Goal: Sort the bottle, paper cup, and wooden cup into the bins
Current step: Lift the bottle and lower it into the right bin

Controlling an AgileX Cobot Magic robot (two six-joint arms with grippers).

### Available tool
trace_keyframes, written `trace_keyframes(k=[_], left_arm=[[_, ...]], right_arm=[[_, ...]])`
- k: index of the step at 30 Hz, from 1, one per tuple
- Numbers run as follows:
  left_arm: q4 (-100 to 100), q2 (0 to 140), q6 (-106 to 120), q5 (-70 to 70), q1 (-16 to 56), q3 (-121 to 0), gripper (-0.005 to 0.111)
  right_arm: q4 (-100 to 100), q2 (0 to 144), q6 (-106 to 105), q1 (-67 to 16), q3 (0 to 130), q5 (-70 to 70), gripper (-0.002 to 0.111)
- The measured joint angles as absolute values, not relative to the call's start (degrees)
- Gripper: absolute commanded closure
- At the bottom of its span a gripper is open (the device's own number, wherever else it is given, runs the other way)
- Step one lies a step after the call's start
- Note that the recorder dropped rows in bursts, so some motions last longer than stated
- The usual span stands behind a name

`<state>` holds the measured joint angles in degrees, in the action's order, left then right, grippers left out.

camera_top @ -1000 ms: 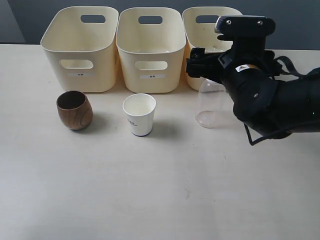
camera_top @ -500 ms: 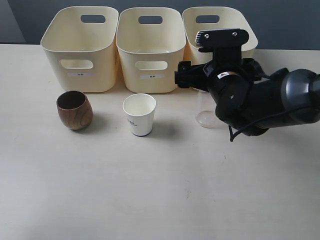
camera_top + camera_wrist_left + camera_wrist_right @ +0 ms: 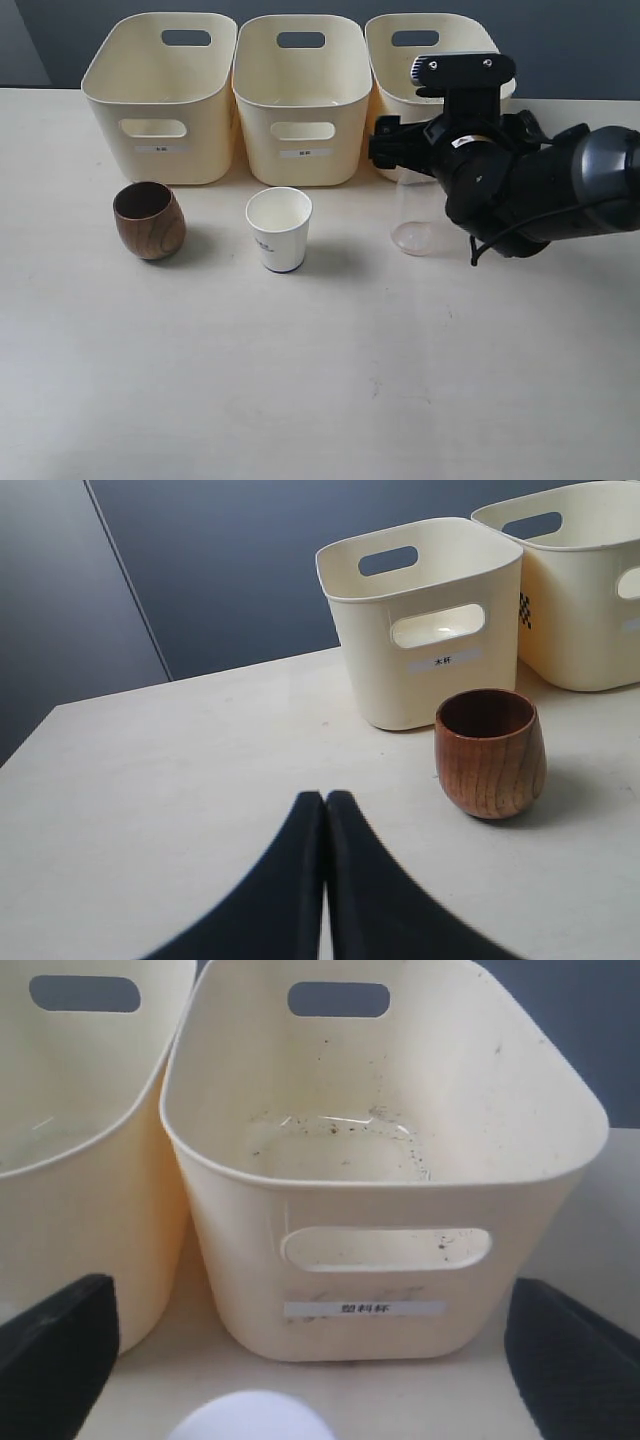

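The left gripper (image 3: pixel 325 802) is seen only in its own wrist view. Its jaws are pressed together with nothing between them, well above the table (image 3: pixel 300 380) and well to the left of the middle bin (image 3: pixel 303 100). The left bin (image 3: pixel 160 95) is set just beside the middle bin, on its left. The wooden cup (image 3: pixel 149 220) is stood upright in front of that left bin, nearer the camera than the middle bin and to its left.

The paper cup (image 3: pixel 279 229) is placed upright, mouth up, directly in front of the middle bin and apart from it. The bottle (image 3: pixel 415 215) is stood on the table to the right of the middle bin and forward of it, in front of the right bin (image 3: pixel 380 1190). Its upper part is hidden in the exterior view by the right gripper (image 3: pixel 312 1300), which is held above it. The jaws are spread wide. The bottle's white cap (image 3: pixel 250 1418) is seen between the two fingers (image 3: pixel 60 1345) and is touched by neither.
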<state>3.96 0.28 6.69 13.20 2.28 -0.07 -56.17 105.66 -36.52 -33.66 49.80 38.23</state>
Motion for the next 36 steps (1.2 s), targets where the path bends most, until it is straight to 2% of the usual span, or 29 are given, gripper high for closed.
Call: trace_keyframes(k=[12, 14, 18, 23, 24, 25, 26, 32, 36], left_arm=[[3.96, 0.28, 6.69, 13.2, 2.28, -0.07, 0.107], [3.96, 0.28, 6.69, 13.2, 2.28, -0.07, 0.107], [3.96, 0.28, 6.69, 13.2, 2.28, -0.07, 0.107], [3.96, 0.28, 6.69, 13.2, 2.28, -0.07, 0.107], [3.96, 0.28, 6.69, 13.2, 2.28, -0.07, 0.107], [3.96, 0.28, 6.69, 13.2, 2.28, -0.07, 0.107], [3.96, 0.28, 6.69, 13.2, 2.28, -0.07, 0.107], [3.96, 0.28, 6.69, 13.2, 2.28, -0.07, 0.107], [3.96, 0.28, 6.69, 13.2, 2.28, -0.07, 0.107]], right_arm=[[-55.23, 105.66, -36.03, -33.44, 49.8, 37.57, 0.009], [-55.13, 105.66, -36.03, -33.44, 49.8, 37.57, 0.017], [-54.97, 106.39, -36.03, -33.44, 49.89, 37.57, 0.047], [-53.44, 108.99, -35.19, -33.44, 49.89, 37.46, 0.077], [-52.52, 109.19, -34.96, -33.44, 49.92, 37.71, 0.091], [-51.79, 109.3, -34.85, -33.44, 50.03, 37.71, 0.097], [-51.51, 109.38, -34.74, -33.44, 50.03, 37.81, 0.109], [-53.29, 106.91, -34.28, -33.44, 50.03, 35.93, 0.109], [-54.04, 99.17, -34.28, -33.44, 50.03, 34.56, 0.109]])
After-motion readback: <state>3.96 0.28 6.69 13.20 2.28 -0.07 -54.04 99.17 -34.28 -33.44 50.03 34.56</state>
